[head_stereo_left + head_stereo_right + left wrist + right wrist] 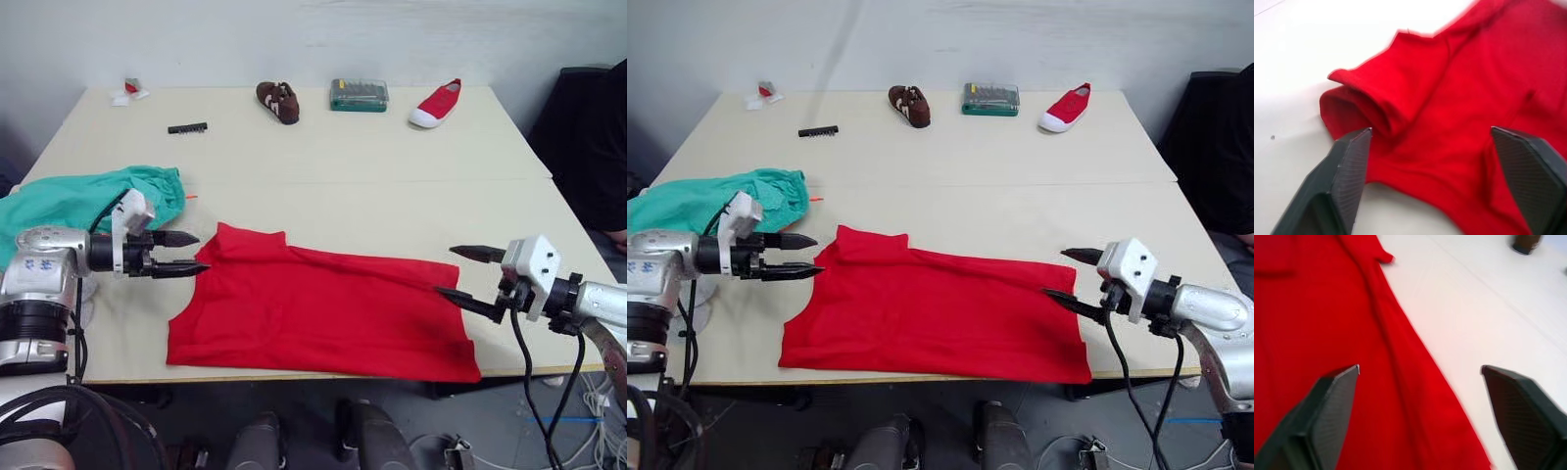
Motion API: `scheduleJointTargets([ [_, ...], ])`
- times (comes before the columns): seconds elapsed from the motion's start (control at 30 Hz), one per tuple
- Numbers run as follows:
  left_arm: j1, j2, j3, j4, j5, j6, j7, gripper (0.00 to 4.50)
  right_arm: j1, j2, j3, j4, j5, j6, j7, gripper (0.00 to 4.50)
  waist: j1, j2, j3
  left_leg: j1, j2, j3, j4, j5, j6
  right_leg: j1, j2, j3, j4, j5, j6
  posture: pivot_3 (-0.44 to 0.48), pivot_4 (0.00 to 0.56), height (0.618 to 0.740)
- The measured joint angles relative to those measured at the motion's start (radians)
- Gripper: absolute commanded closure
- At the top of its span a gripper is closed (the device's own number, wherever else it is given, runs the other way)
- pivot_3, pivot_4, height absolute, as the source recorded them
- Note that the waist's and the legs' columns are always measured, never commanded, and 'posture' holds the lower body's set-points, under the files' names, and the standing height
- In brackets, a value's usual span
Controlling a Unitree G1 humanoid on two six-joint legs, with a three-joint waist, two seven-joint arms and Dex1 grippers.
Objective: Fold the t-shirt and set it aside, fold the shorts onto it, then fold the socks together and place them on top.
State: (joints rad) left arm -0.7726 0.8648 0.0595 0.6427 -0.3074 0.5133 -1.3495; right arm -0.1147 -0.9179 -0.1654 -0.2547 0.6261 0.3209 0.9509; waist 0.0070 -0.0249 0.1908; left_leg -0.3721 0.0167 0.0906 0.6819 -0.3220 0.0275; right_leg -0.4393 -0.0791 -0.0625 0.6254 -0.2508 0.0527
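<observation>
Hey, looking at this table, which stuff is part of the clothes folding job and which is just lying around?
Part of the job:
t-shirt, folded in half at the near edge
shorts, bunched at the robot's left
left gripper and right gripper, both open at the shirt's ends

Just lying about:
brown shoe
red shoe
green case
black strip
small red and white item

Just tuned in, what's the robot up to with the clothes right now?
The large bright red short-sleeved t-shirt lies spread across the near part of the beige table, folded in half lengthwise. The left gripper is open at the shirt's left edge by a sleeve; the right gripper is open at its right edge. Neither holds cloth. The teal-green fabric shorts lie bunched at the table's left.
</observation>
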Motion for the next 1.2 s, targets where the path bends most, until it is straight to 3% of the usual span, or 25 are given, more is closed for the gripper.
scheduleJointTargets([
  [0.2, -0.167, -0.073, -0.044, 0.139, 0.055, 0.098, 0.099, 0.49, -0.104, 0.038, 0.025, -0.147, 0.188, 0.248, -0.054, 0.14, 0.004, 0.000, 0.000, -0.002, -0.001, 0.001, -0.001, -0.001, 0.001, -0.001, 0.000, 0.000, -0.002, 0.000, 0.000, 0.000, 0.150, 0.740],
  [0.4, -0.237, -0.175, -0.106, 0.326, 0.146, 0.031, 0.157, 0.49, -0.171, 0.101, 0.085, -0.170, 0.186, 0.314, -0.088, 0.14, 0.000, -0.004, 0.002, -0.006, -0.001, 0.002, 0.000, -0.001, 0.001, -0.005, 0.001, 0.000, -0.003, 0.001, 0.001, 0.000, 0.150, 0.740],
  [0.77, -0.283, -0.201, -0.110, 0.435, 0.220, -0.135, 0.147, 0.49, -0.149, 0.138, 0.083, -0.198, 0.174, 0.346, -0.124, 0.14, -0.004, -0.005, 0.003, -0.007, -0.001, 0.002, 0.000, -0.001, 0.001, -0.005, 0.000, -0.001, -0.003, 0.001, 0.001, 0.000, 0.150, 0.740],
  [1.03, -0.371, -0.148, -0.101, 0.458, 0.235, -0.149, 0.066, 0.49, -0.129, 0.139, 0.082, -0.216, 0.162, 0.349, -0.130, 0.14, -0.007, -0.005, 0.003, -0.006, -0.001, 0.002, 0.000, -0.001, 0.001, -0.005, 0.000, -0.001, -0.003, 0.001, 0.002, 0.000, 0.150, 0.740],
  [1.2, -0.412, -0.179, -0.081, 0.518, 0.242, -0.179, 0.124, 0.49, -0.129, 0.143, 0.082, -0.216, 0.150, 0.349, -0.136, 0.14, -0.005, -0.005, 0.003, -0.006, -0.001, 0.002, 0.000, -0.001, 0.002, -0.005, 0.000, -0.001, -0.002, 0.001, 0.002, 0.000, 0.150, 0.740],
])
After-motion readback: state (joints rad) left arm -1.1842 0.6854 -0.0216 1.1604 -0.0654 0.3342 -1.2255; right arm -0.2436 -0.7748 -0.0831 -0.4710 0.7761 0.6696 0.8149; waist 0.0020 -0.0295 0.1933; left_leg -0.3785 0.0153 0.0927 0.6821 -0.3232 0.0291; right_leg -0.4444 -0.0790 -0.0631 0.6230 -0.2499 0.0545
